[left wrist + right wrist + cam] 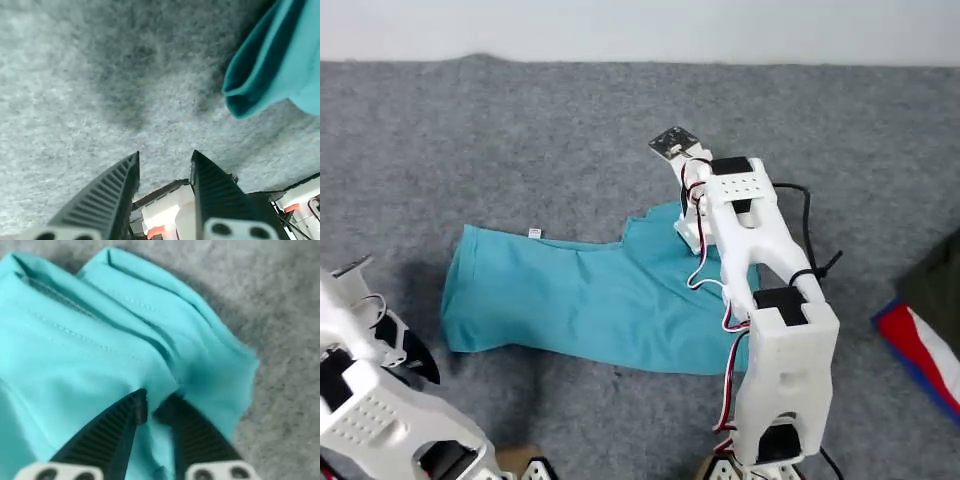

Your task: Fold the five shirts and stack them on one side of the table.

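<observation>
A teal shirt lies spread across the middle of the grey felt table, its sleeve end toward the far right. My right gripper sits on that bunched sleeve end, its fingers pressed almost together with a fold of the teal fabric pinched at the tips. In the high view the right arm covers this spot. My left gripper hangs open over bare felt, just off the shirt's near-left corner, with nothing between its fingers. In the high view the left gripper is at the lower left.
Other garments, one dark green and one red, white and blue, lie at the right edge of the table. A pale wall bounds the far side. Bare felt stretches to the left of and behind the shirt.
</observation>
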Robot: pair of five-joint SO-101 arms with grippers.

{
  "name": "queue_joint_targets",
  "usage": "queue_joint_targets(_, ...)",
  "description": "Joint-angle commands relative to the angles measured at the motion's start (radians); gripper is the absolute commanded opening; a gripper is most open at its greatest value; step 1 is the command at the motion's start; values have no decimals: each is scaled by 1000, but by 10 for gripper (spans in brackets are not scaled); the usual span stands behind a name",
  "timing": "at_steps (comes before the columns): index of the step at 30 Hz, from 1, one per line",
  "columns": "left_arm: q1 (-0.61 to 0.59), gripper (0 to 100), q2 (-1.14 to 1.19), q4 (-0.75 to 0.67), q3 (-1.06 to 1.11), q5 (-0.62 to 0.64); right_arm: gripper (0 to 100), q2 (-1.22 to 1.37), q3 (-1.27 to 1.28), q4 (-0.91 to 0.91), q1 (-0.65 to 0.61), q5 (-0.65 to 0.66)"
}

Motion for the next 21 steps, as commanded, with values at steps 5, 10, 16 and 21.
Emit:
queue_joint_targets(5, -5, 165, -43, 31, 2, -14, 28, -62, -52, 25, -4, 6)
queue_joint_targets(10, -5, 165, -43, 31, 2, -14, 8, -145, -52, 18, -2, 12)
queue_joint_targets(16, -5, 165, -43, 31, 2, -14, 8, -162, -54, -5, 39, 14)
queue_joint_targets(21, -5, 165, -43, 31, 2, -14, 8, -166, -92, -19, 113, 11)
